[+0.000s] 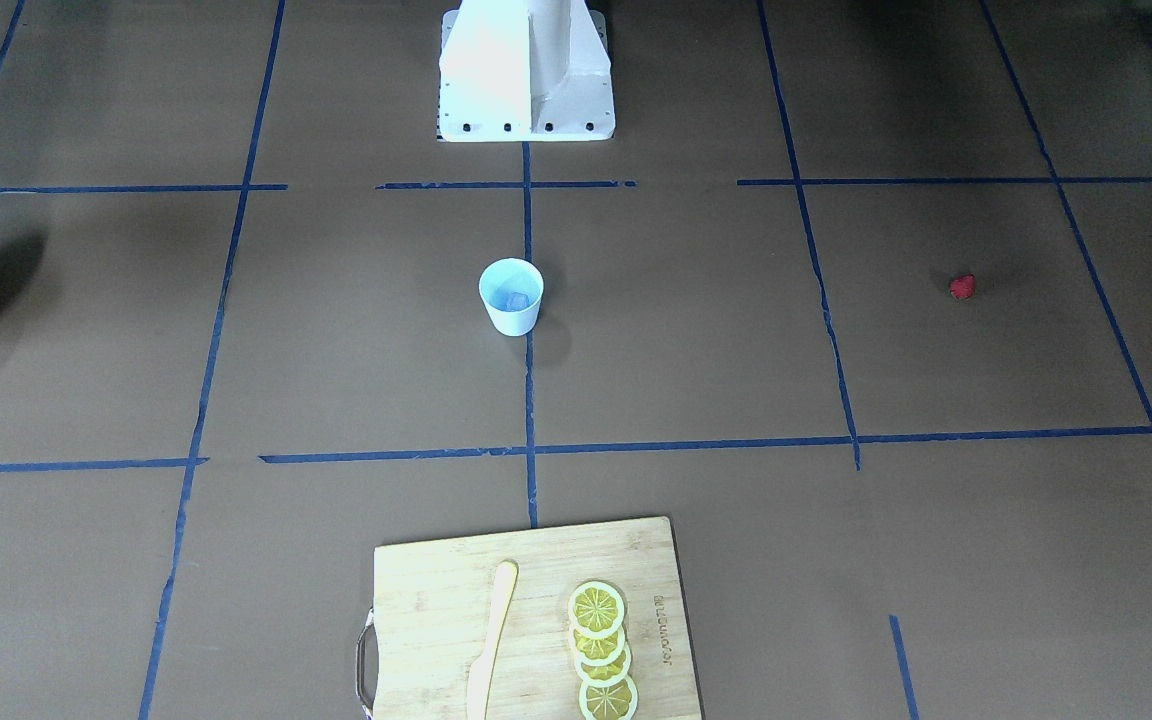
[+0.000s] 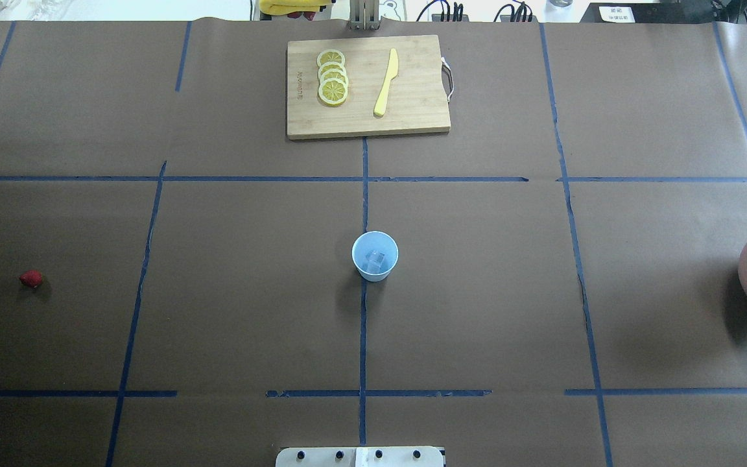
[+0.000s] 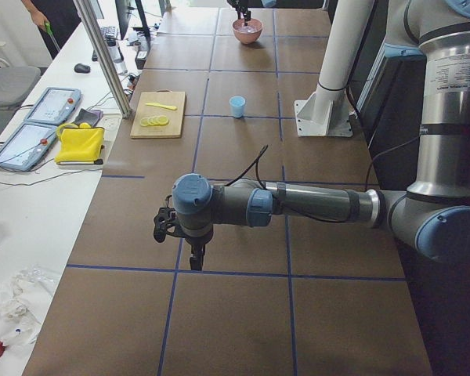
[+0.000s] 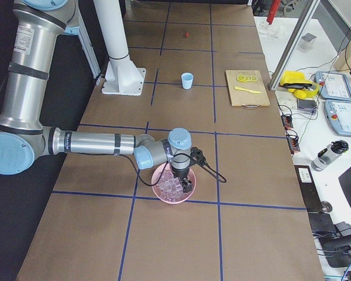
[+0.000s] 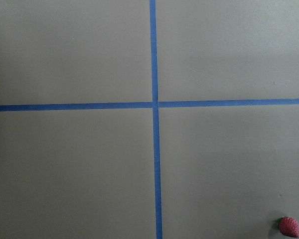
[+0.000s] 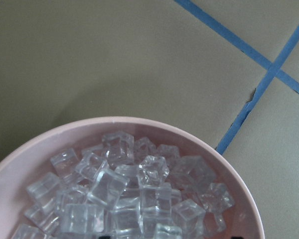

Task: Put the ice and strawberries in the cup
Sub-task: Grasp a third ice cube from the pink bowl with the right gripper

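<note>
Right fingers (image 4: 188, 186) above ice (image 6: 124, 194); cutting board (image 1: 426, 600) brand unreadable.

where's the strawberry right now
The strawberry lies alone on the table far out on the robot's left, near the left edge of the overhead view. It is well apart from the cup at the table's centre.

The pale blue cup (image 2: 375, 256) stands upright mid-table on the centre tape line, with one clear ice cube (image 2: 374, 261) at its bottom. A heap of ice (image 6: 129, 194), whitish and translucent, fills the pink bowl (image 6: 12, 179) far to the robot's right. The small red strawberry (image 2: 31, 279) lies on the table well off to the left.
</note>
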Action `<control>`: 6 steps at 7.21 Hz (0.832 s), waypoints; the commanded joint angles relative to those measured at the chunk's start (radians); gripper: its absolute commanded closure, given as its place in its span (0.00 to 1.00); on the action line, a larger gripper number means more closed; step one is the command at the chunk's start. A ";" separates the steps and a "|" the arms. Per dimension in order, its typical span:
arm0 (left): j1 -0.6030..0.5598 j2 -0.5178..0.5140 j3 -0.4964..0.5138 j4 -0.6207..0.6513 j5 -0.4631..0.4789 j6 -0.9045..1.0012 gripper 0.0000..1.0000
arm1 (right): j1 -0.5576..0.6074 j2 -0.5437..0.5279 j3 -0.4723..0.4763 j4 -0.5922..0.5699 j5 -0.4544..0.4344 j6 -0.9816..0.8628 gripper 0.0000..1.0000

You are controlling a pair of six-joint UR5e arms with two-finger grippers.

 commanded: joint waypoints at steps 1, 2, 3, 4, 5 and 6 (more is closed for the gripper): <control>0.000 0.000 0.000 0.000 0.000 0.000 0.00 | -0.002 0.001 -0.002 -0.005 0.004 -0.004 0.31; 0.000 0.000 -0.002 0.000 0.000 0.000 0.00 | -0.002 0.002 -0.003 -0.006 0.008 -0.002 0.37; 0.000 0.000 -0.002 0.000 0.000 0.000 0.00 | -0.002 0.002 -0.003 -0.011 0.011 0.001 0.41; 0.000 0.000 -0.002 0.000 0.000 0.000 0.00 | -0.005 0.002 -0.005 -0.012 0.010 0.002 0.42; 0.000 0.000 -0.008 0.000 0.000 0.000 0.00 | -0.006 0.004 -0.010 -0.012 0.010 0.002 0.42; 0.000 0.000 -0.008 0.000 0.000 0.000 0.00 | -0.009 0.004 -0.011 -0.012 0.008 0.007 0.42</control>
